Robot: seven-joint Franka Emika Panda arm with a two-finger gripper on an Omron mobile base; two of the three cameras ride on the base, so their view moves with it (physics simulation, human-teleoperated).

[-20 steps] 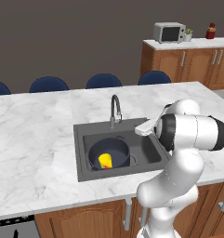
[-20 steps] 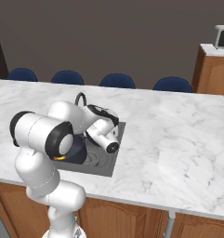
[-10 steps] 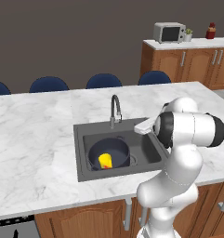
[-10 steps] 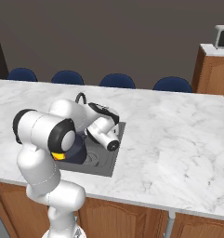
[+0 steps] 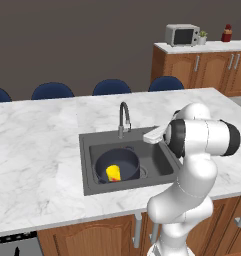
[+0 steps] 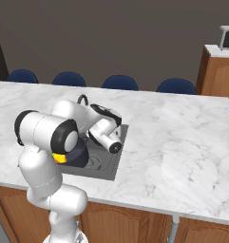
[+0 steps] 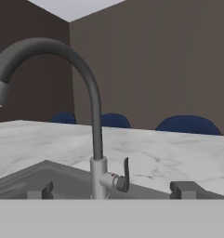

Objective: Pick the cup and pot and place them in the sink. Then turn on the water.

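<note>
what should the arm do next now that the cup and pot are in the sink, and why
Probably ease the open tool forward to the small metal lever on the curved gooseneck faucet and push it. The yellow cup already sits inside the round dark pot in the dark grey sink, and no water falls from the spout.

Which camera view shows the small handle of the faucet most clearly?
The hand view: the faucet handle stands close and sharp beside the faucet's base. In the left base view the faucet is small and its handle hard to make out; in the right base view the arm hides most of it.
</note>
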